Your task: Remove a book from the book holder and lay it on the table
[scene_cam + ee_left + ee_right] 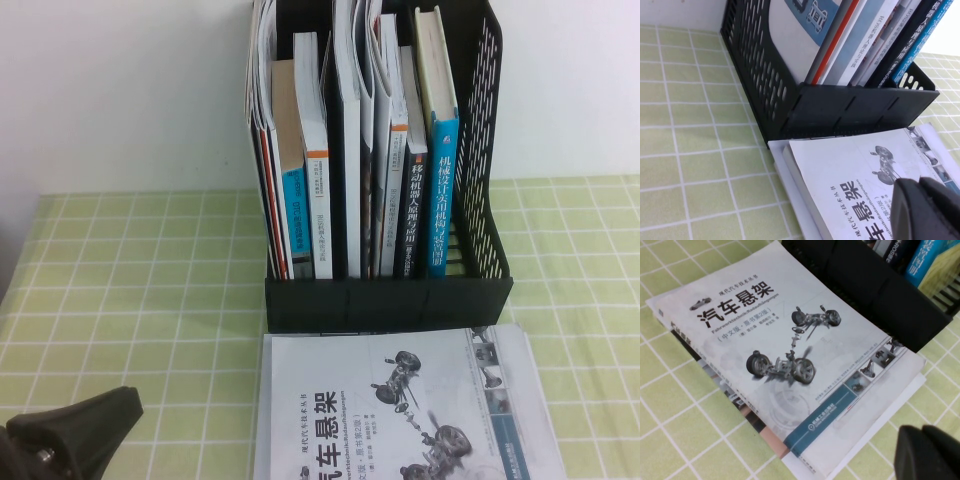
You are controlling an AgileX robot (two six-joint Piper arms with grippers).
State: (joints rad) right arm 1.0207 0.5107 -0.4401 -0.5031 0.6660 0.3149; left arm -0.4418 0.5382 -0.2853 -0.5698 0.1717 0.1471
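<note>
Since the large whitish-grey book [400,405] with black characters already lies flat before the tall black mesh book holder [385,290], both arms should withdraw straight, without nudging it. The left gripper [75,430], near that holder's front-left, is closed and holds nothing; the right gripper [930,452], off the book's corner, is closed and empty.

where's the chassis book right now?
The book lies flat, cover up, on the table at the high view's bottom centre, right in front of the book holder, on other printed matter.

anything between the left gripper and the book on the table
Only bare green cloth lies between the left gripper and the book, as the high view shows.
</note>
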